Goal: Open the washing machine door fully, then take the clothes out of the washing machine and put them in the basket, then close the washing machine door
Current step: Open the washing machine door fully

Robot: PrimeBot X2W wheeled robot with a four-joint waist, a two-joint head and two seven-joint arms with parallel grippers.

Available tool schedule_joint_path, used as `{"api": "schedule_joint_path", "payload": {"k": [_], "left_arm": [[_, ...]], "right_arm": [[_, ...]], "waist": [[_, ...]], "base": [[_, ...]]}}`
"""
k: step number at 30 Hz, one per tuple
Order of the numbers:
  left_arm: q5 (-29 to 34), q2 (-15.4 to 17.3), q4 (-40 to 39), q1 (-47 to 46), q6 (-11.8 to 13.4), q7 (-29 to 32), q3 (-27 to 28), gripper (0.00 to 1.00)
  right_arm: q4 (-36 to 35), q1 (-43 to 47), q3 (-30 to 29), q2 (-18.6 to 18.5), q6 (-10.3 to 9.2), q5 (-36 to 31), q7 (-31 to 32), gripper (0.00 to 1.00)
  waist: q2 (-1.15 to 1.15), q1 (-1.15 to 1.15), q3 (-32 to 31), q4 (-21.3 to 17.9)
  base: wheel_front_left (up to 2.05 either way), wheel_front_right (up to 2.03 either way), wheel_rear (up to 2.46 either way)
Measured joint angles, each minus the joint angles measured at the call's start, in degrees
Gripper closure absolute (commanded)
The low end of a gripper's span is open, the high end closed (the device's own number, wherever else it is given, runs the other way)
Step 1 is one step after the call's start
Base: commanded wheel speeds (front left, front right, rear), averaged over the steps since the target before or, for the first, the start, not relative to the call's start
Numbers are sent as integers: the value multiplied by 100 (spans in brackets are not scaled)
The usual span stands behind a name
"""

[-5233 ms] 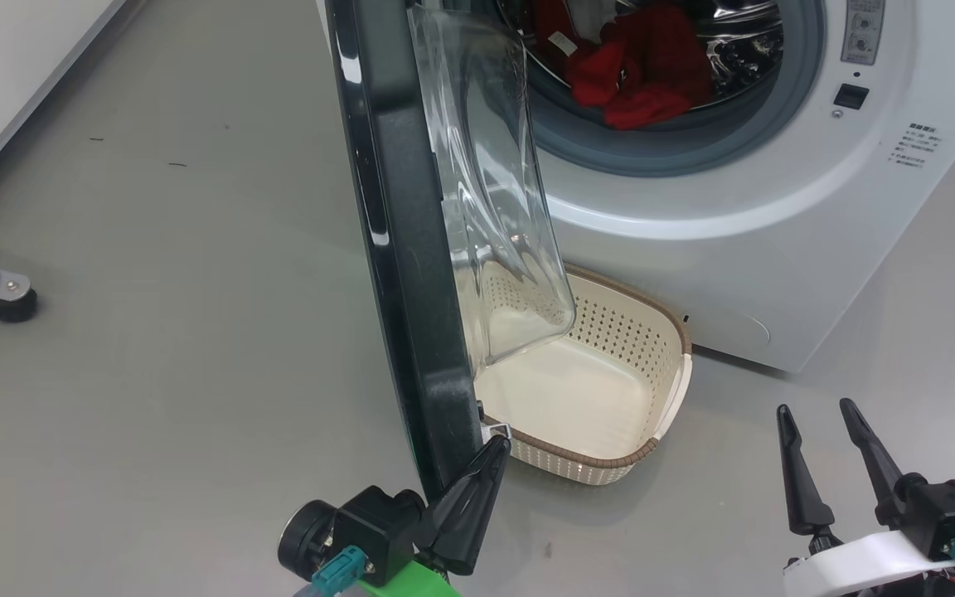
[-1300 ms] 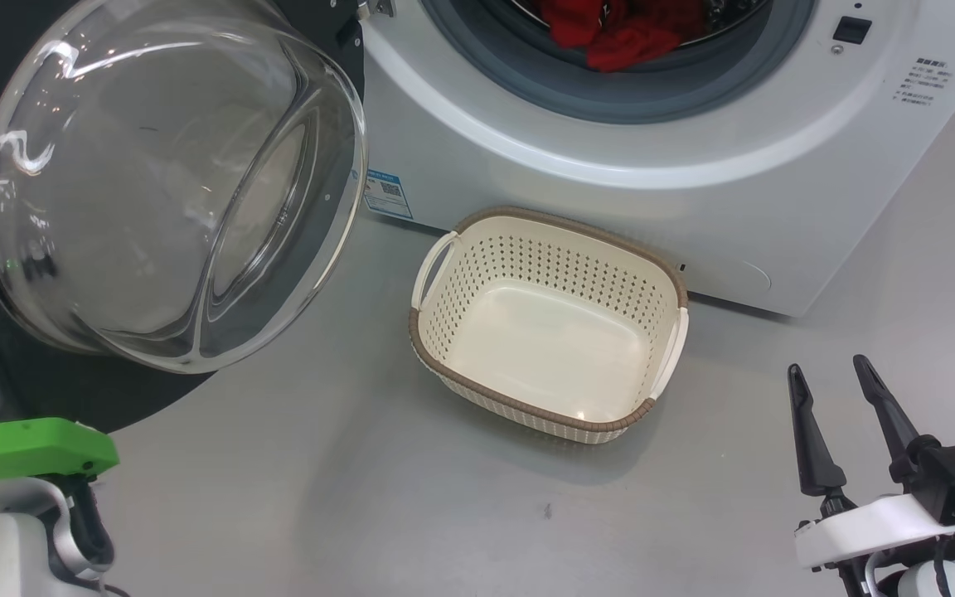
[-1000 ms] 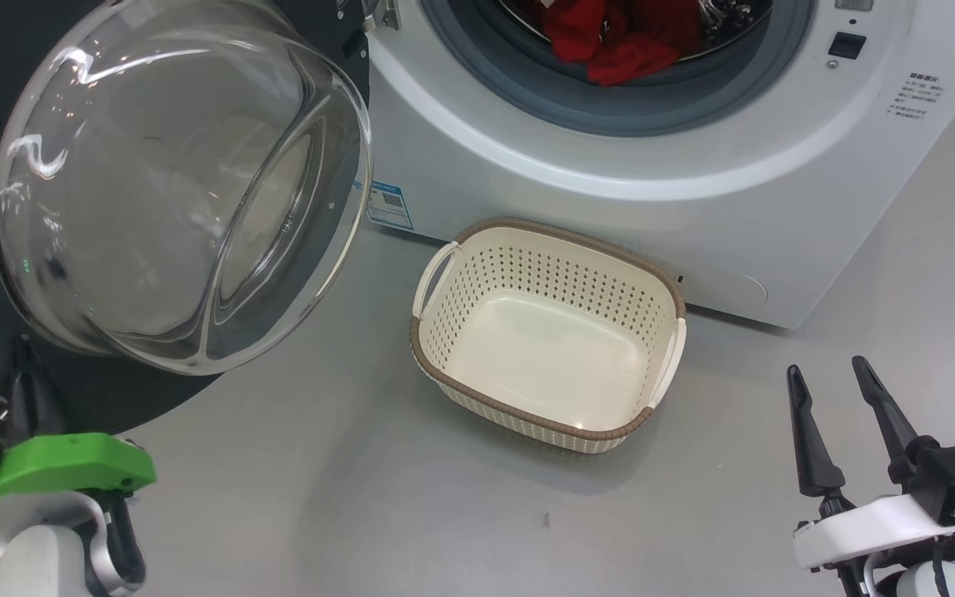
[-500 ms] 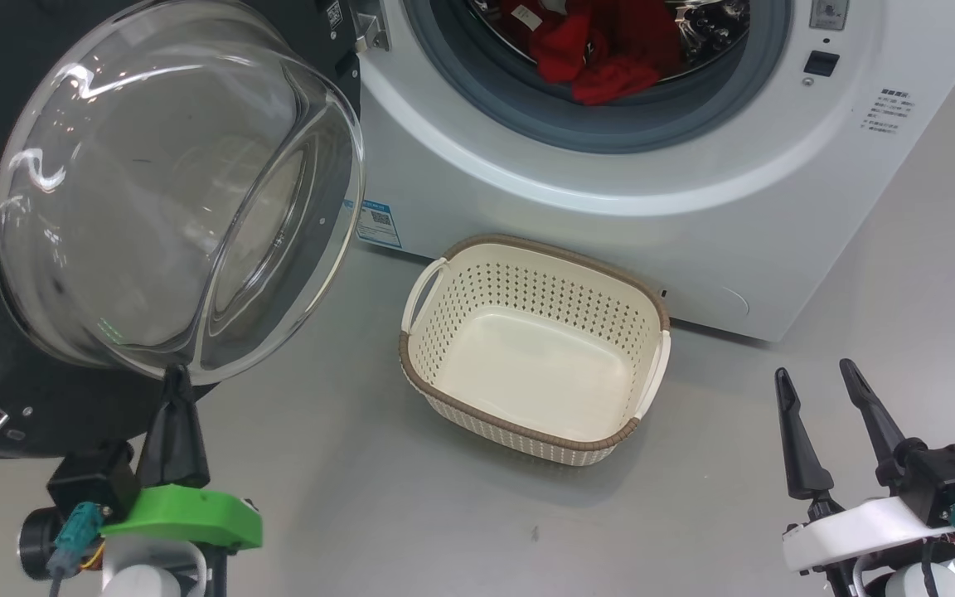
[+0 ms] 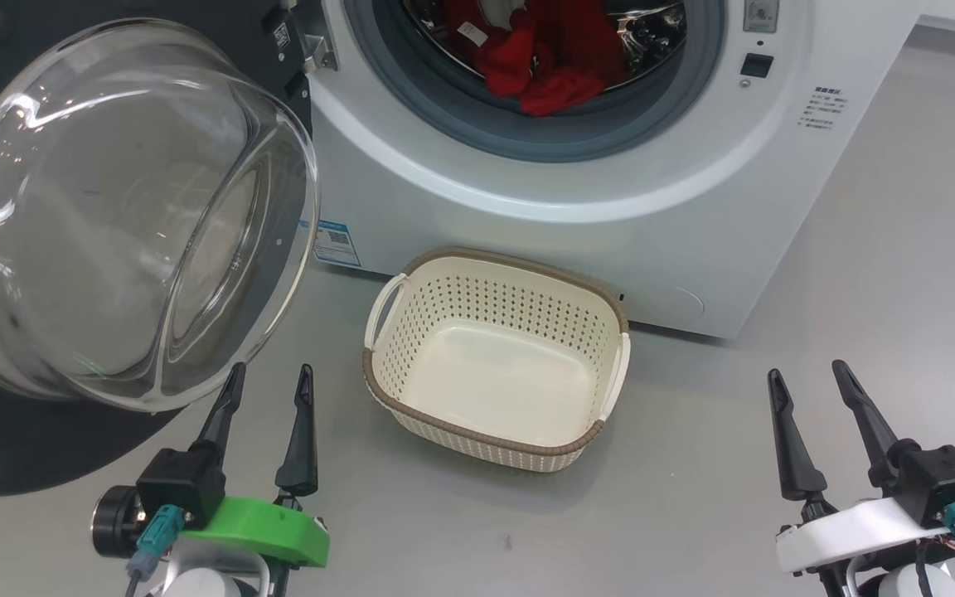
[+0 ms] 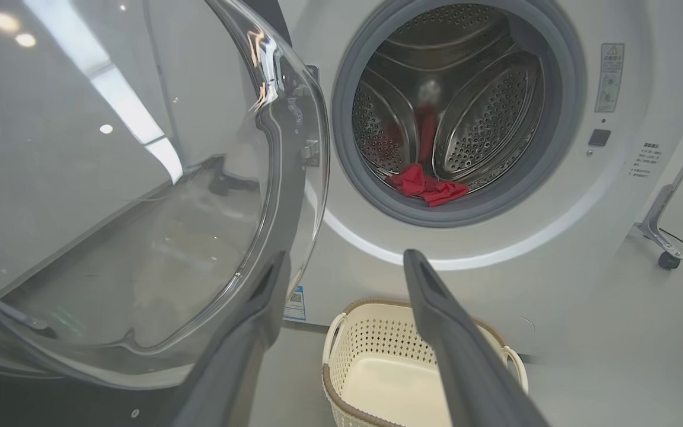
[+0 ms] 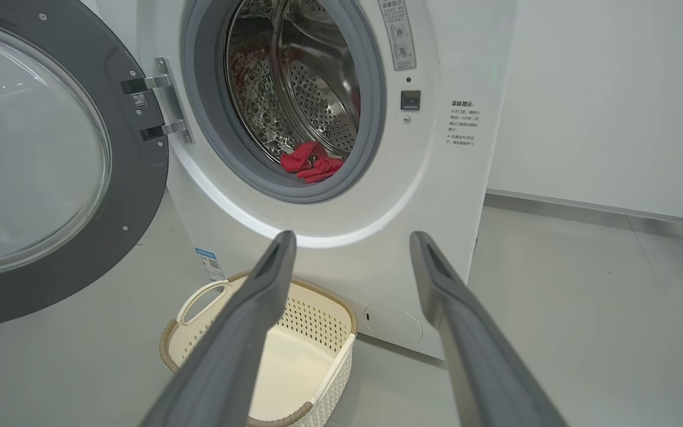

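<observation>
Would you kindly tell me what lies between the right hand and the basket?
In the head view, only bare grey floor lies between the right hand and the basket.

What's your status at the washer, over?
Left tool and right tool open, empty. Washing machine door wide open. Clothes inside washing machine; basket empty below it. Nothing seen blocking the opening.

The grey floor (image 5: 693,481) carries the washing machine (image 5: 577,240) and, just before it, the basket (image 5: 511,303).
</observation>
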Motion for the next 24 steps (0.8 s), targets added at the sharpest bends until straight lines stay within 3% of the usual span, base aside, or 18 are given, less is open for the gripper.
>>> {"api": "schedule_joint_path", "payload": {"k": [24], "left_arm": [[0, 26, 215, 176, 199, 53, -222, 0]], "right_arm": [[-26, 295, 124, 89, -66, 77, 1, 0]], "waist": [[0, 0, -364, -1021]], "base": [[0, 0, 0]]}}
